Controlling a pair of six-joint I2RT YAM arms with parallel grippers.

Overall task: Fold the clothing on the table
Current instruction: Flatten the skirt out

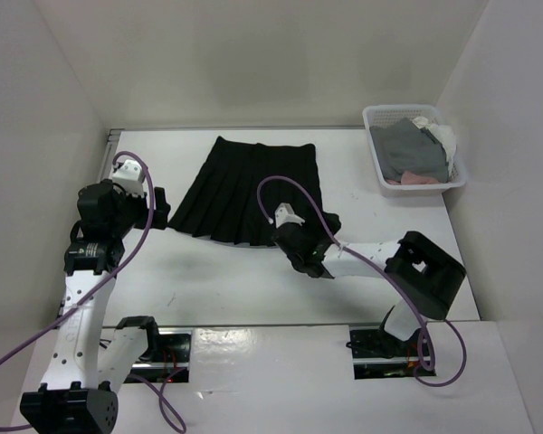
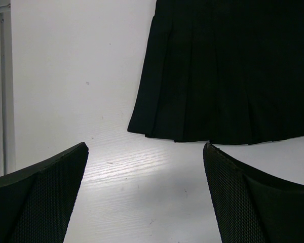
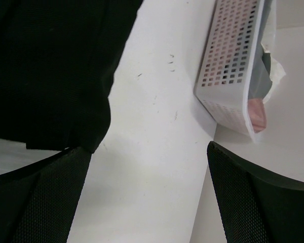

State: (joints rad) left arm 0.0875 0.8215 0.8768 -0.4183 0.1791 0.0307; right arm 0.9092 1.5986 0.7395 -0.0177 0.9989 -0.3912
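Note:
The clothing is a black pleated skirt lying flat on the white table, waistband at the far side and wide hem toward me. My left gripper hovers open just left of the hem's left corner. In the left wrist view the skirt lies ahead of the open left gripper, with bare table between the fingers. My right gripper stands open at the hem's right corner. In the right wrist view the skirt's corner reaches the left finger, and the right gripper holds nothing.
A white mesh basket at the table's back right holds a grey garment and a pink cloth; this basket shows close in the right wrist view. White walls enclose three sides. A metal rail runs along the left edge.

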